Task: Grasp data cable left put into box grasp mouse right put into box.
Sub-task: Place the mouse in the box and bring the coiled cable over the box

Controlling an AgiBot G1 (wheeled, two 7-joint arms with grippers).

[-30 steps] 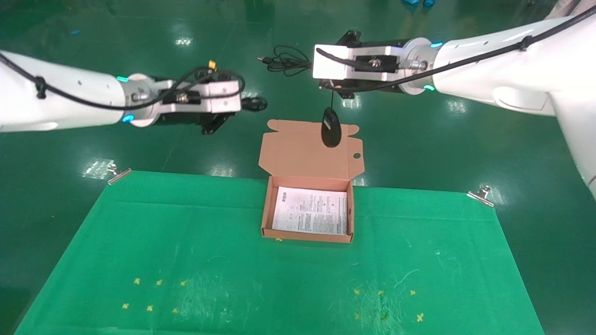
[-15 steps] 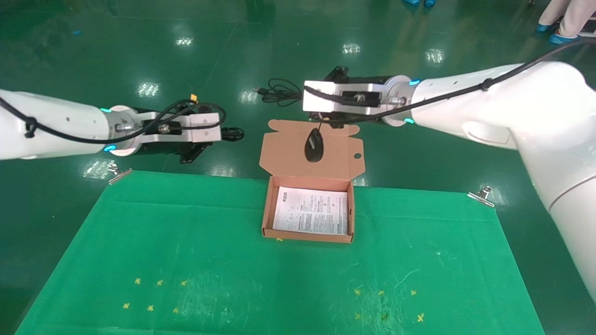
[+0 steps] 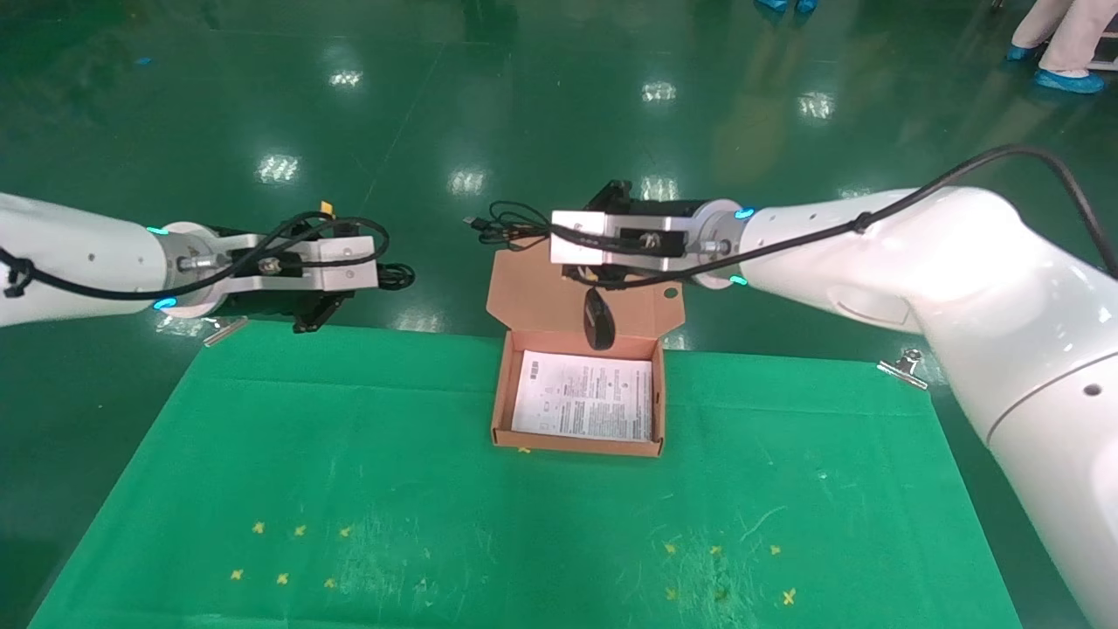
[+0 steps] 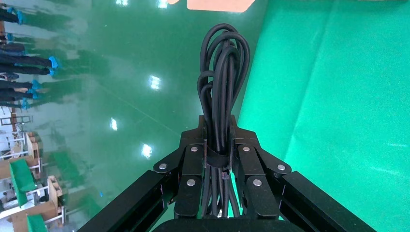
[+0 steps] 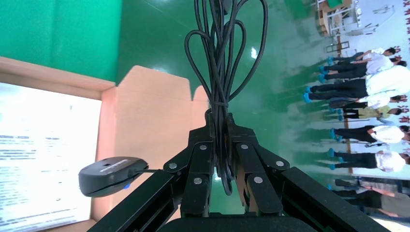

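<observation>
The right gripper (image 3: 583, 278) has come down and nearer the robot, its fingers clamped on the coiled cord (image 5: 223, 53). The mouse (image 3: 598, 330), hanging below the jaws, has sunk from in front of the lid's upper part to the box's (image 3: 498, 411) far edge, just above the white sheet (image 3: 583, 404). The left gripper (image 3: 371, 278), closed on the cable (image 4: 223, 82), has also dropped and drawn left, away from the box.

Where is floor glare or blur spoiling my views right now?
Head view: bright lamp reflections dot the glossy floor; the box and its printed sheet stay readable. Left wrist view: the data cable is sharp, glare spots lie behind it. Right wrist view: the mouse is clear, the sheet beside it is washed out and blurred.
</observation>
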